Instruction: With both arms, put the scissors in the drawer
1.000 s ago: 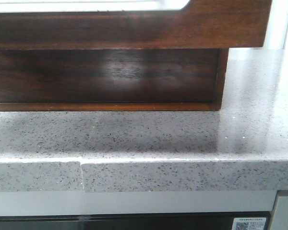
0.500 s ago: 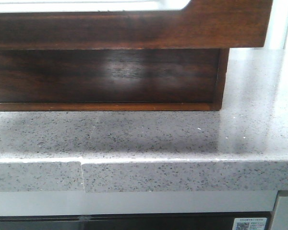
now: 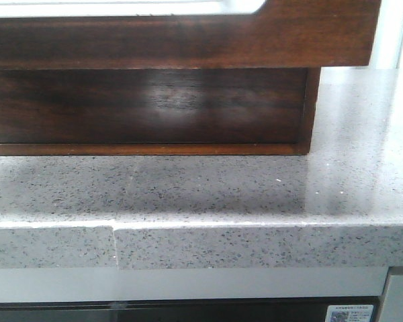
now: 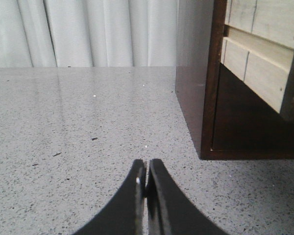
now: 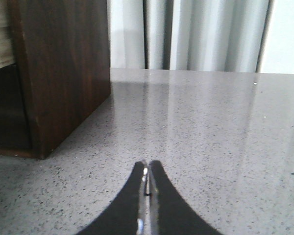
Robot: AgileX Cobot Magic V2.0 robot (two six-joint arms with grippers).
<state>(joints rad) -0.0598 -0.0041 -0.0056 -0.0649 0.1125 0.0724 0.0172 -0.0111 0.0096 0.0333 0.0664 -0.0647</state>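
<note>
The drawer is a wide dark reddish-brown glossy one with a plain front. It is pulled out across the top of the front view, and its pale inside with a rounded corner shows at the upper edge. No scissors show in any view. My left gripper is shut and empty, low over the speckled counter, to the left of the cabinet. My right gripper is shut and empty over the counter, to the right of the cabinet. Neither gripper shows in the front view.
The dark wooden cabinet body stands on the grey speckled stone counter, under the pulled-out drawer. Pale wooden slats show inside the cabinet in the left wrist view. White curtains hang behind the counter.
</note>
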